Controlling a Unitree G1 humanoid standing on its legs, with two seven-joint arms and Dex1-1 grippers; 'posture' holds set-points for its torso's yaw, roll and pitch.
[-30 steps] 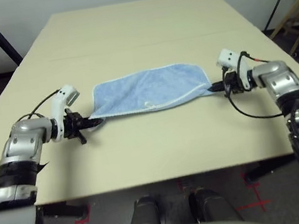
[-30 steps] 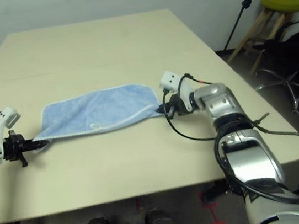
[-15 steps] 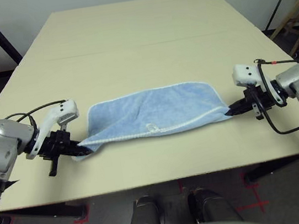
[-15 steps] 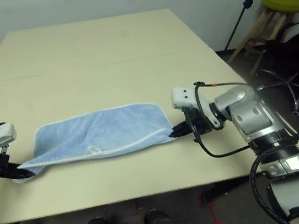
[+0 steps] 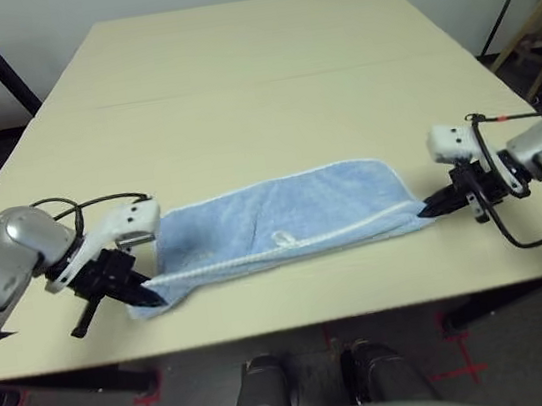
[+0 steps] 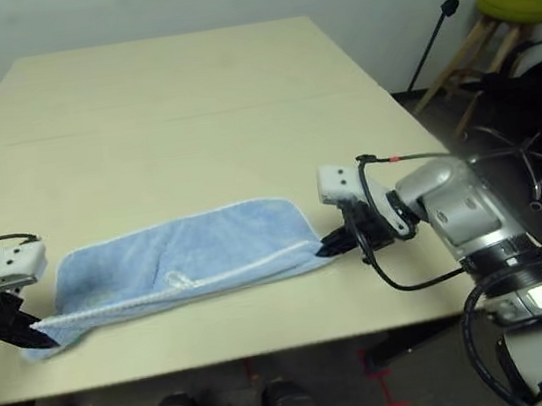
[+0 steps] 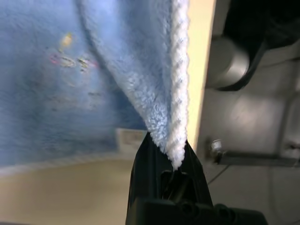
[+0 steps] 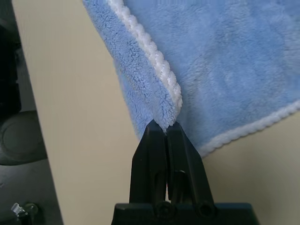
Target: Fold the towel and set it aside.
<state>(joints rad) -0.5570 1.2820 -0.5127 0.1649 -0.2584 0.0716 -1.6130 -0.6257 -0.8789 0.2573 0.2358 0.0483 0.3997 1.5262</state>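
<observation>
1. Right wrist view: the right gripper (image 8: 166,125) has its jaws pressed together on a bare tip of the towel (image 5: 284,226) at one corner; with so little cloth in the pinch, a sideways tug could pull it free.
2. Left wrist view: the left gripper (image 7: 169,157) pinches the opposite corner by blue cloth and white edging together, and the thick hem may slide out of the closed jaws.
3. Left eye view: the towel lies stretched across the near part of the table (image 5: 253,74), from about 8 o'clock at the left gripper to 3 o'clock at the right one, not yet doubled lengthwise. Uneven lifting could skew that fold.
4. The near hem sits close to the table's 6 o'clock edge; slack cloth might spill over it.
5. If one corner slips, the next fold would likely land skewed.
</observation>
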